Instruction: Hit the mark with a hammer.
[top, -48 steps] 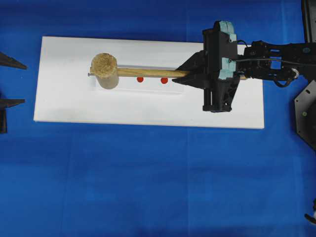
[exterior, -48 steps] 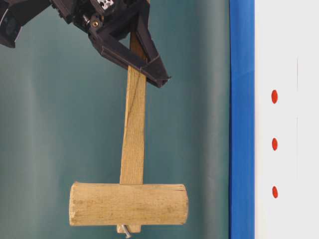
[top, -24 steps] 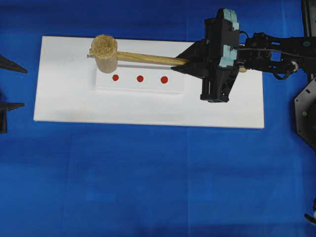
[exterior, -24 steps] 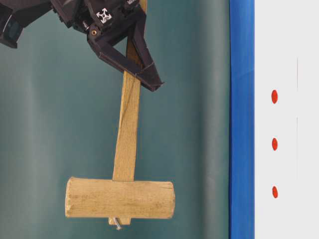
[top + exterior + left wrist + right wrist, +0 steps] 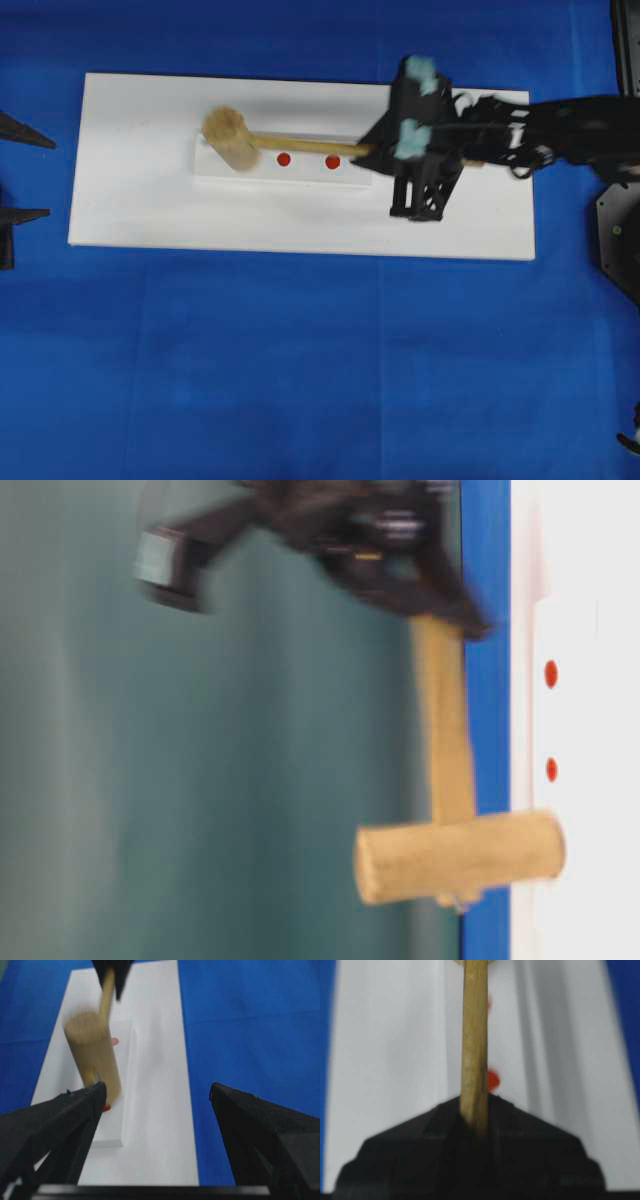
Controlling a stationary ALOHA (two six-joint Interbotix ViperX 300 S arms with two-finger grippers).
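Wooden hammer [image 5: 236, 142], handle clenched in the right gripper [image 5: 372, 150], head ahead over the white board [image 5: 140, 190]; left gripper [image 5: 155, 1097] gapes.

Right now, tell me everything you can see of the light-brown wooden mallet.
The light-brown wooden mallet has a thick cylindrical head and a long slim handle, motion-blurred. The right gripper is shut on the handle's far end. The head sits over the raised white strip on the white board, covering the leftmost of three red marks; two red dots show. Contact cannot be confirmed.
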